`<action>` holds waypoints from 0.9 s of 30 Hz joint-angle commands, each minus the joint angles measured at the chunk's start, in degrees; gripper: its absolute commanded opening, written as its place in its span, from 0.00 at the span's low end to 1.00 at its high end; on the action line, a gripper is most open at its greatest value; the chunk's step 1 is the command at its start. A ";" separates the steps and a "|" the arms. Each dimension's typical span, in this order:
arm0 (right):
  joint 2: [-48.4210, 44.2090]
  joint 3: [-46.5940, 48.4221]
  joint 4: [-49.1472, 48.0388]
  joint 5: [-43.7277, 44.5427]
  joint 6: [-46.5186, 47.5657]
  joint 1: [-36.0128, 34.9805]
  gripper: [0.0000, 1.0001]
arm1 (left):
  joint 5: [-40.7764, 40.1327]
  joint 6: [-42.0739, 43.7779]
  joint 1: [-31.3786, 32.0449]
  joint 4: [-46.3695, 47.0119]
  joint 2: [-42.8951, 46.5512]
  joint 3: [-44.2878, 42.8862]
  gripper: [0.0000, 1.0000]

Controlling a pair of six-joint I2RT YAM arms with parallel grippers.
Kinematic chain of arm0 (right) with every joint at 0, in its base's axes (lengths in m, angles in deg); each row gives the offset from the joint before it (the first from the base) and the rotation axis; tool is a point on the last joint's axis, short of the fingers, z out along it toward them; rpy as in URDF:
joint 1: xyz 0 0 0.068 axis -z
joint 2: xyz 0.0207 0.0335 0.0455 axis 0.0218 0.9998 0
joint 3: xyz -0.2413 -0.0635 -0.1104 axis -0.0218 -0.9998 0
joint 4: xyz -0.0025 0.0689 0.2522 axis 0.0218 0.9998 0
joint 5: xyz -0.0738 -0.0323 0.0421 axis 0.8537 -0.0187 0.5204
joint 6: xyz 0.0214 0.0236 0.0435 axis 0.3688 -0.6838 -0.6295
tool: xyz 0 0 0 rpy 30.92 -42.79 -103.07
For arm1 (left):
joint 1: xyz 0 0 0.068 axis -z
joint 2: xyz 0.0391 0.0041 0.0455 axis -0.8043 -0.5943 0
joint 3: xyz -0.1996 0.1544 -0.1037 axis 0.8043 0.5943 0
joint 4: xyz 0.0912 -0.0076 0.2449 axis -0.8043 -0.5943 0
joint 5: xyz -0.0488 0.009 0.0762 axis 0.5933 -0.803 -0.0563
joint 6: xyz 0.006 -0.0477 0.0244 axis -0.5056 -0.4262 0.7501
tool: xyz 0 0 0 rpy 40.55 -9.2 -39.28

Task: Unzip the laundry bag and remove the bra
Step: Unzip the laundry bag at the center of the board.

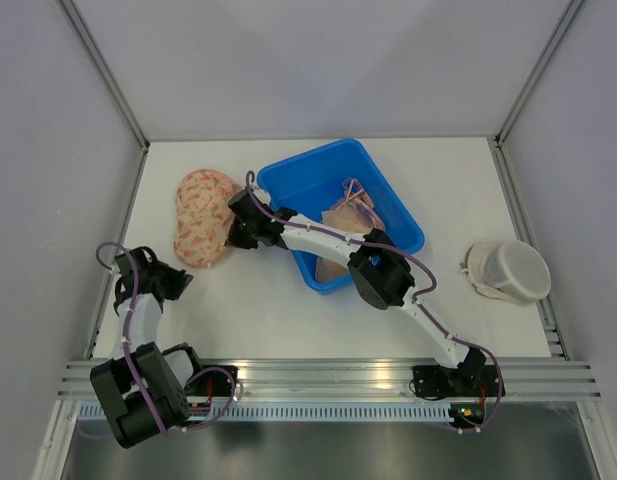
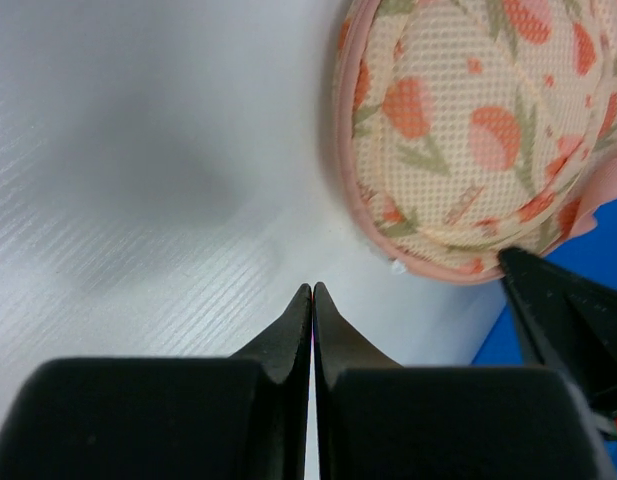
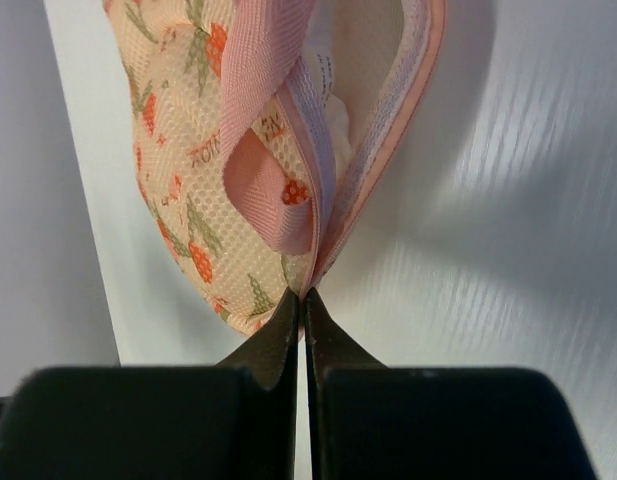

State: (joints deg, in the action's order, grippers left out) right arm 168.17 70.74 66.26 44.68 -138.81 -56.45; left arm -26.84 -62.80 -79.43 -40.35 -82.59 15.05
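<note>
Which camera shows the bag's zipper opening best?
Right wrist: the zipper opening gapes just above the shut right gripper. Top view shows the laundry bag, its opening hidden; left wrist shows only its mesh side.

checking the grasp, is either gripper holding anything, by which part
Right gripper pinches the laundry bag at the end of its open zipper; left gripper holds nothing.

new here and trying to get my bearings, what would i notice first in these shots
The floral laundry bag lies left of centre on the table, its zip edge gaping, and the right tool is pinched shut on that edge with its arm stretched across. Next comes the bright blue bin in the middle, holding a pale garment. The left tool, shut and empty, sits just short of the bag.
</note>
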 commanded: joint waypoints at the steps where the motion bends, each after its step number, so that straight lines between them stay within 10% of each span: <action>1: 1.64 5.66 1.07 -1.46 3.20 1.23 0.01 | 0.65 2.26 0.40 1.13 3.03 1.54 0.02; 6: 0.86 4.36 -0.06 -3.65 3.46 1.76 0.00 | 8.18 3.75 0.66 6.03 1.63 2.17 0.02; 14: -3.97 2.07 -4.11 -6.30 1.36 1.76 0.00 | 22.10 -1.07 1.28 27.13 -0.13 7.97 0.36; 27: -5.12 2.77 -6.57 -9.38 -1.28 1.76 0.00 | 20.26 0.94 1.81 25.48 1.98 8.50 0.51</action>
State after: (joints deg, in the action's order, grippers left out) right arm 168.13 72.49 62.10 36.70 -138.96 -54.38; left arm -6.40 -62.91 -77.88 -16.53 -81.46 23.20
